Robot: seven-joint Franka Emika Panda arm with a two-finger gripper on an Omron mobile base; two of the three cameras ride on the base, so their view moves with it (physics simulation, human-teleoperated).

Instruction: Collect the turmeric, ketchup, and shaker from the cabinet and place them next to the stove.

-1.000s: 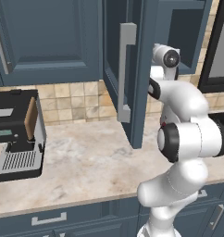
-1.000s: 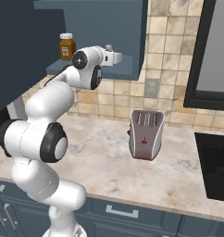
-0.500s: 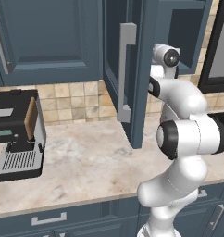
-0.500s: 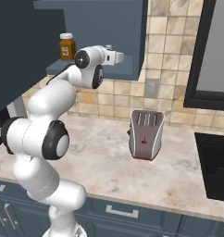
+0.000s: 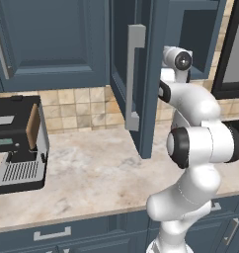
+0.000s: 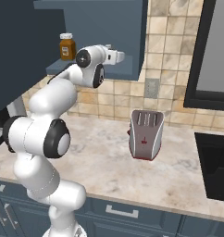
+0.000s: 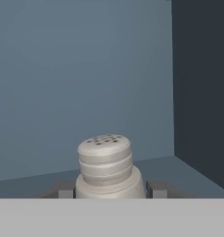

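Note:
The shaker (image 7: pixel 106 164), pale grey with a holed round top, stands on the cabinet (image 6: pixel 100 18) shelf close in front of the hand. My gripper (image 7: pixel 111 190) is open around the shaker, one dark fingertip on each side of its base. In the right base view the hand (image 6: pixel 115 56) reaches into the open cabinet at shelf height. The turmeric (image 6: pixel 66 46), an orange-brown jar with a white lid, stands further left on the same shelf. The ketchup is out of view. The stove (image 6: pixel 215 166) shows as a black edge at the far right of the counter.
The cabinet's open door (image 5: pixel 143 74) with its grey bar handle hangs just left of the arm. A silver toaster (image 6: pixel 145 134) stands on the marble counter below the cabinet. A black coffee machine (image 5: pixel 18 143) sits at the counter's left. A dark microwave (image 6: pixel 213 46) hangs above the stove.
The arm has reached a little further into the cabinet in both base views. The jaws are still open.

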